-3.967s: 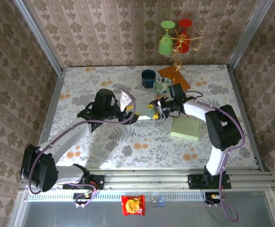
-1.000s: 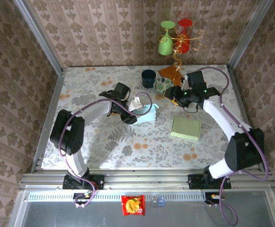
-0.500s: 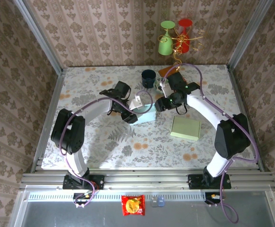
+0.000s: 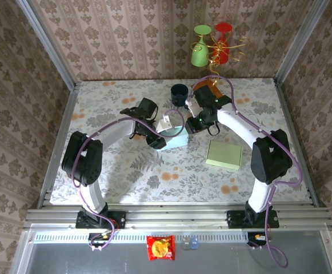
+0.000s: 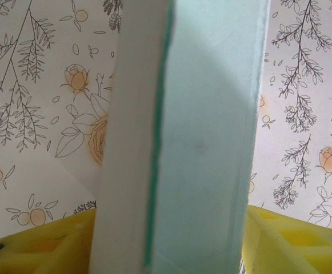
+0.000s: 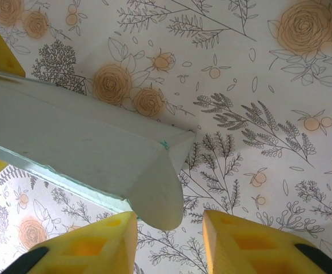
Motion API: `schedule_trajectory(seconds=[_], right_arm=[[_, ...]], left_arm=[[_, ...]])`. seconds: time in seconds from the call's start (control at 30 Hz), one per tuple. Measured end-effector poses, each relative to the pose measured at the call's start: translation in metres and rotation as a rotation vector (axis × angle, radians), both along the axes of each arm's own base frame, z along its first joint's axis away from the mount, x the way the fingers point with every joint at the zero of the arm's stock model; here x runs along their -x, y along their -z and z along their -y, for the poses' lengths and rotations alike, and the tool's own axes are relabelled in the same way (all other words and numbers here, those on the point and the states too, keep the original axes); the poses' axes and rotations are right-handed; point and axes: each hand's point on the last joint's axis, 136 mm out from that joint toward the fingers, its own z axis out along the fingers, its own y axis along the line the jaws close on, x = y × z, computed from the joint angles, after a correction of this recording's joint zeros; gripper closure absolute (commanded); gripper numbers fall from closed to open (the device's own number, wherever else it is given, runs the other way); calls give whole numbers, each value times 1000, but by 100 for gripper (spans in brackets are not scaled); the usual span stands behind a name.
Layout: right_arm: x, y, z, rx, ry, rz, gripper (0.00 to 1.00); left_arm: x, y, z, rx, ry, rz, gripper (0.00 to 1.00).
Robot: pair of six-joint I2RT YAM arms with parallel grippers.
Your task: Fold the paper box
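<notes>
The paper box (image 4: 178, 137) is pale mint and half folded, standing on the floral table mid-scene. My left gripper (image 4: 160, 136) is part open around its left part. In the left wrist view the box wall (image 5: 200, 142) fills the gap between the yellow fingers (image 5: 40, 248). My right gripper (image 4: 194, 124) hovers at the box's right end, open. In the right wrist view a rounded flap (image 6: 154, 197) of the box (image 6: 68, 137) hangs just ahead of the right gripper (image 6: 170, 242), close to the left finger (image 6: 88, 248) and apart from the other.
A flat green pad (image 4: 224, 154) lies to the right of the box. Behind it are a dark blue cup (image 4: 179, 93), a patterned bowl (image 4: 197, 103) and an orange-based wire stand (image 4: 211, 91) with a green and a red cup hanging. A snack packet (image 4: 160, 247) lies below the rail.
My right gripper has swung left from near the bowl to the box's right end, and its jaws have narrowed. The left gripper has moved down and a little sideways.
</notes>
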Motion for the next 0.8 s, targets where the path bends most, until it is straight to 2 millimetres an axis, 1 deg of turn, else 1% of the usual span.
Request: schedule_trajectory(seconds=[0.2,0.5,0.67,0.73,0.8], right_arm=[[-4,-4,-1,16,2,20,71],[-8,4,-2,49,4,17,78],[-10,3,-3,62,4,28,82],[-11,2,-3,67,4,34,83],[-11,2,-4,73,3,39,75]], left_arm=[[0,2,0,-3,0,-4,38],[0,1,0,-2,0,-3,38],[-3,2,2,-2,0,-3,38],[-3,3,2,-3,0,-5,38],[-3,2,2,-3,0,-4,38]])
